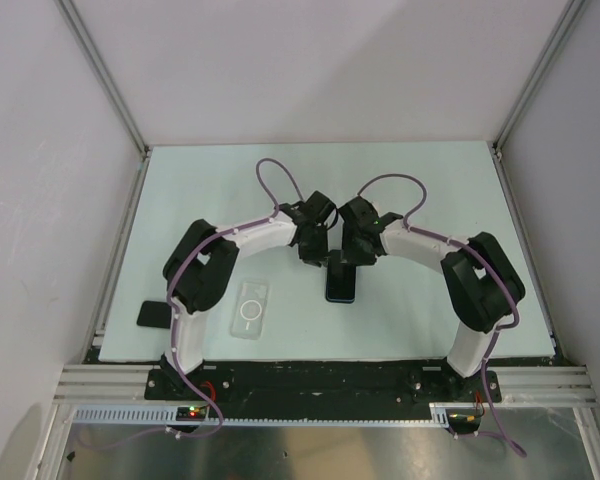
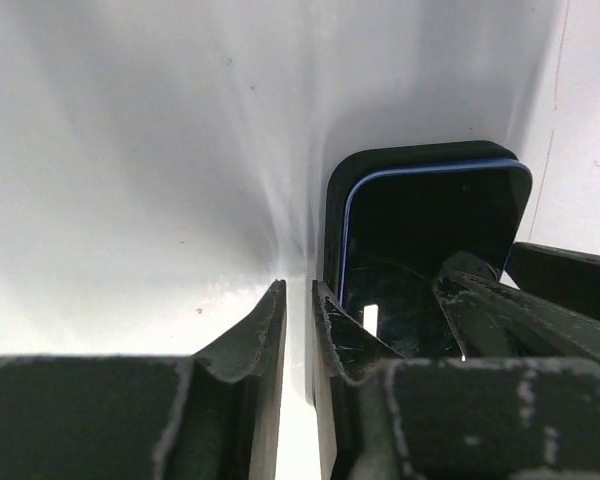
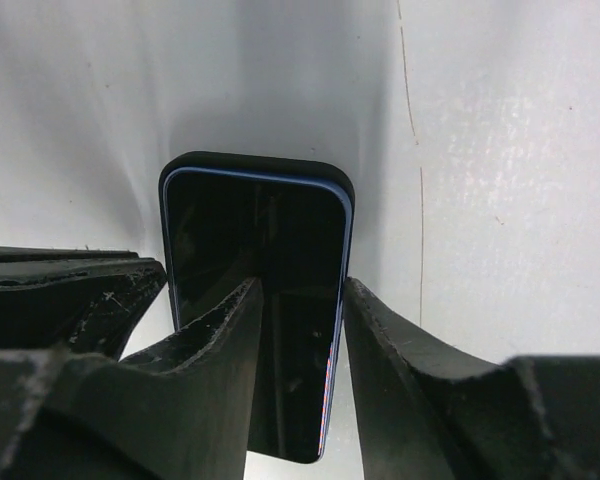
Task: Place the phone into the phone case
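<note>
The phone lies flat on the table, screen up, between the two grippers. It also shows in the left wrist view and the right wrist view. The clear phone case, with a white ring on its back, lies left of the phone and near the left arm, empty. My left gripper hangs just left of the phone's far end; its jaws are almost together with nothing between them. My right gripper is open over the phone's far end, its jaws straddling the phone's right edge.
A small black flat object lies at the table's left edge near the left arm's base. White walls and aluminium posts enclose the table on three sides. Each gripper's fingers show in the other's wrist view.
</note>
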### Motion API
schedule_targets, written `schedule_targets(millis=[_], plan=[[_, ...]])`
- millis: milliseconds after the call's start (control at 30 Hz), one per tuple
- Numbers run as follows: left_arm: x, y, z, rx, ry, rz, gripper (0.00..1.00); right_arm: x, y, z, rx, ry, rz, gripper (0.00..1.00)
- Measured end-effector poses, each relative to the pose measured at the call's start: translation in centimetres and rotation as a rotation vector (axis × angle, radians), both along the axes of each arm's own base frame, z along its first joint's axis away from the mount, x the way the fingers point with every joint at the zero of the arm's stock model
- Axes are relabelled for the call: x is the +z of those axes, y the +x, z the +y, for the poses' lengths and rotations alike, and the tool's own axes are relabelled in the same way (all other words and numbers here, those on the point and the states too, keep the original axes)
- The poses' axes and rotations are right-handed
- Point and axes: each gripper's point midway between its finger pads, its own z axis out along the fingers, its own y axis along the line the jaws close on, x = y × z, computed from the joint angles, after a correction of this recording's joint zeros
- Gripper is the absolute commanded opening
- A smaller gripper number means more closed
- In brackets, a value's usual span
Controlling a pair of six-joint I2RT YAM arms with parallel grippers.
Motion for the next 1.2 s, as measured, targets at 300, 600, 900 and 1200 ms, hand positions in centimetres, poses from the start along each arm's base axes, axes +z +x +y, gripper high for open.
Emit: schedule_targets(millis=[300, 600, 900, 1200], plan=[[2.2, 1.4, 0.9, 0.007, -0.023, -0.052, 0.25, 2.6, 0.6, 0.2, 0.02, 0.043, -0.057, 0.49], [1.3, 0.0, 1.9, -0.003, 0.001, -0.034, 0.2, 5.1, 3.6, -3.8, -0.125, 0.068, -0.118, 0.23], [-0.2, -3.4, 1.3, -0.075, 0.043, 0.0, 0.19, 1.7, 3.8, -4.9, -0.165, 0.022, -0.041, 0.15], [-0.3, -4.7, 0.1, -0.118, 0.047, -0.009, 0.19, -1.8, 3.0, -3.9, -0.145, 0.013, 0.044, 0.14]])
